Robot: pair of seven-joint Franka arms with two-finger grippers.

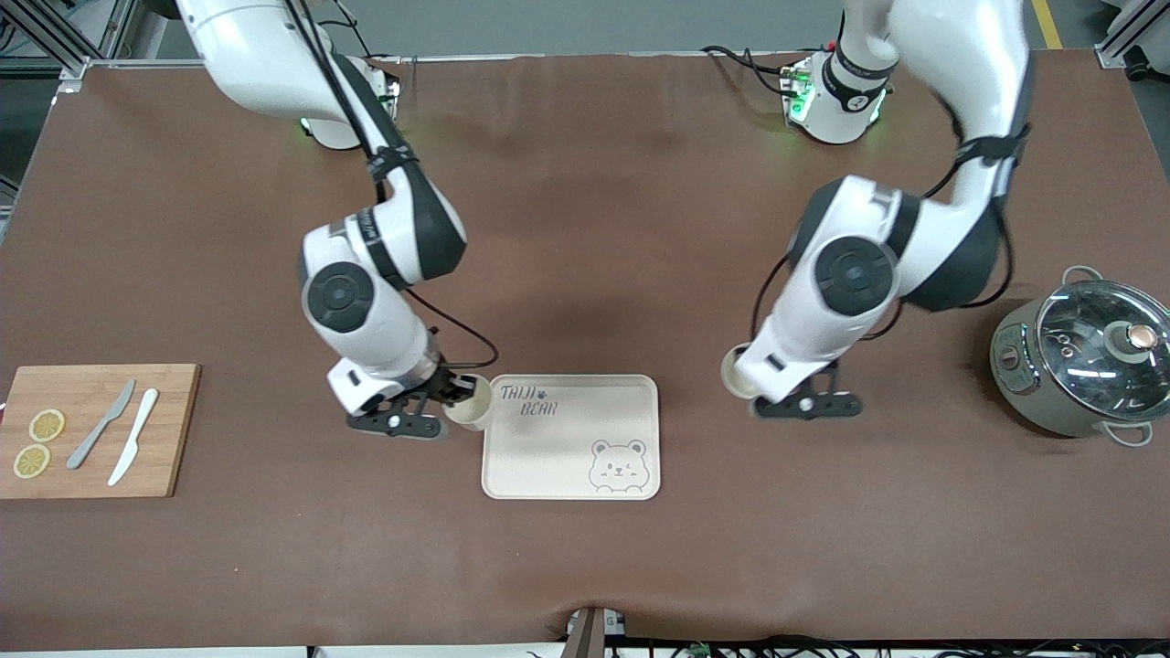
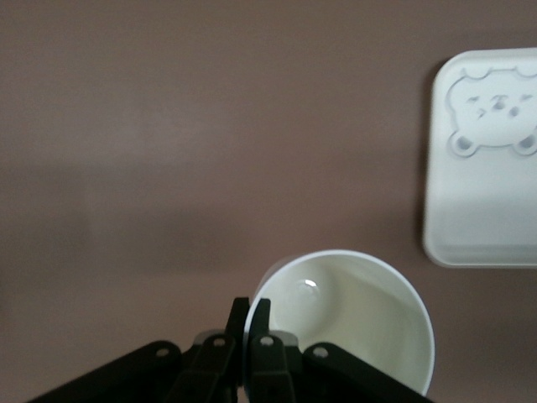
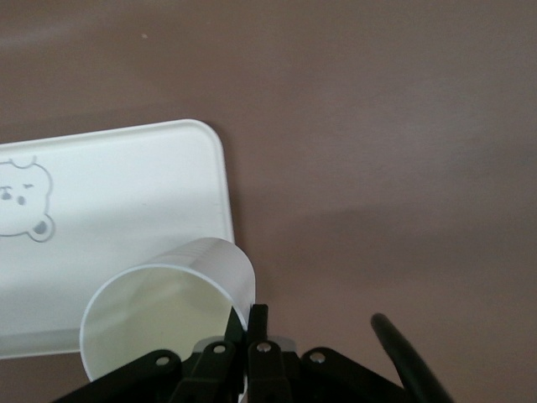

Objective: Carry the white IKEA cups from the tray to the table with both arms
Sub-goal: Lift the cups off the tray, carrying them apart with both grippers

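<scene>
Two white IKEA cups are in view, each pinched by its rim. My right gripper [image 1: 454, 391] is shut on the wall of one cup [image 1: 468, 407], which hangs tilted at the corner of the cream bear tray [image 1: 571, 457] toward the right arm's end. In the right wrist view the fingertips [image 3: 262, 317] clamp this cup [image 3: 159, 311] beside the tray [image 3: 109, 210]. My left gripper [image 1: 751, 382] is shut on the second cup [image 1: 734, 370], over the brown table, apart from the tray toward the left arm's end. The left wrist view shows one finger inside and one outside that cup's [image 2: 352, 319] rim.
A wooden cutting board [image 1: 174, 429] with two lemon slices [image 1: 38, 443], a grey knife [image 1: 101, 425] and a white knife [image 1: 133, 450] lies at the right arm's end. A grey-green pot with a glass lid [image 1: 1088, 356] stands at the left arm's end.
</scene>
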